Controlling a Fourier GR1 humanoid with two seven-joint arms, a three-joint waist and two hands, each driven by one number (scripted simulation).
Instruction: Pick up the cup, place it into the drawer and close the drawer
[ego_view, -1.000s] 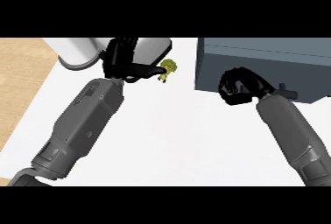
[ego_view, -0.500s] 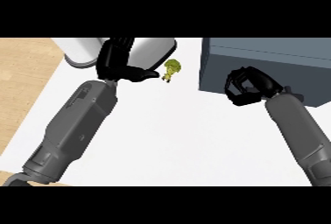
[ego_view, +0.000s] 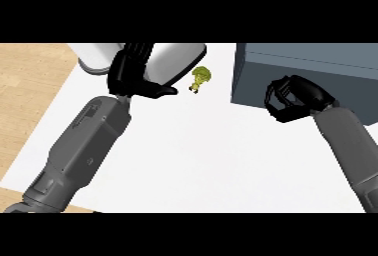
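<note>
Fingers (ego_view: 134, 60) beside white cup (ego_view: 173, 60)

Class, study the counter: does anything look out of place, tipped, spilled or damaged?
Nothing stands out. A small yellow-green object lies on the white counter between the left hand and the grey drawer unit. The right hand is curled at the unit's front. No spill or damage shows.

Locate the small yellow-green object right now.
In the head view, the yellow-green object lies on the white counter near the top, between the left hand and the grey drawer unit.
</note>
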